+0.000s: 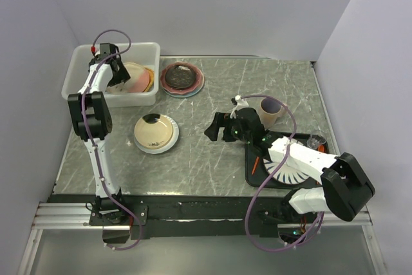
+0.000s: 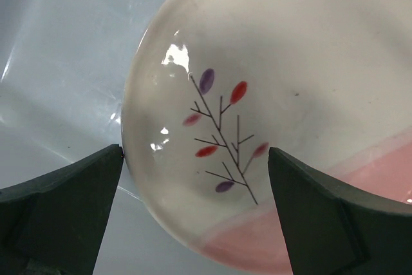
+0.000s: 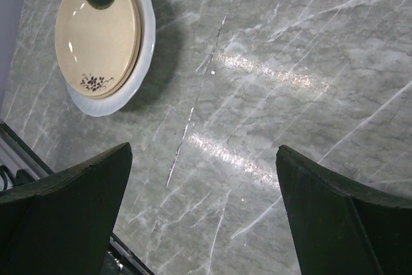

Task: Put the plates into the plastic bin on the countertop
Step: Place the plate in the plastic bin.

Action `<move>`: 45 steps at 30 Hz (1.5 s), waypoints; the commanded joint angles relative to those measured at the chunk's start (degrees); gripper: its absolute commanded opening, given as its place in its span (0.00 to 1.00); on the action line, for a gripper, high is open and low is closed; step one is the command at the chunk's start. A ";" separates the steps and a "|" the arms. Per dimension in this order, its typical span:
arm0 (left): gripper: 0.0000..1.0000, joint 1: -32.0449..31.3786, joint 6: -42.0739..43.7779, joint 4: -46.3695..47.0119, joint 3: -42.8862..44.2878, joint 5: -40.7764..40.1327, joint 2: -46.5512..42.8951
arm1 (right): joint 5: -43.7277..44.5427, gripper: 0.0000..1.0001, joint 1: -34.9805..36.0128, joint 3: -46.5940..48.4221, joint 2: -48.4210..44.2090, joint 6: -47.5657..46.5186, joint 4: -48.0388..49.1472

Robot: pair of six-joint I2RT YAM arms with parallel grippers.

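The plastic bin (image 1: 77, 76) stands at the far left of the countertop (image 1: 212, 159). Plates (image 1: 143, 79) in pink and orange lean inside it. My left gripper (image 1: 116, 73) hangs open inside the bin. In the left wrist view the gripper (image 2: 195, 178) is just over a pale plate with a twig drawing and a pink band (image 2: 277, 82), not gripping it. A dark brown pink-rimmed plate (image 1: 182, 78) lies right of the bin. A tan-gold plate (image 1: 154, 131) rests on a white plate (image 3: 147, 49). My right gripper (image 1: 219, 128) is open over bare countertop, right of that stack.
A black tray (image 1: 254, 175) at the near right holds a white plate with dark radial stripes (image 1: 290, 173). Behind the tray stand a beige cup (image 1: 271, 111) and a small glass (image 1: 315, 141). Walls close in the left, back and right sides.
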 commanded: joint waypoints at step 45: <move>0.99 -15.93 -1.48 19.95 -34.89 -3.36 -46.16 | 0.03 1.00 0.48 -3.10 -0.52 -0.21 4.51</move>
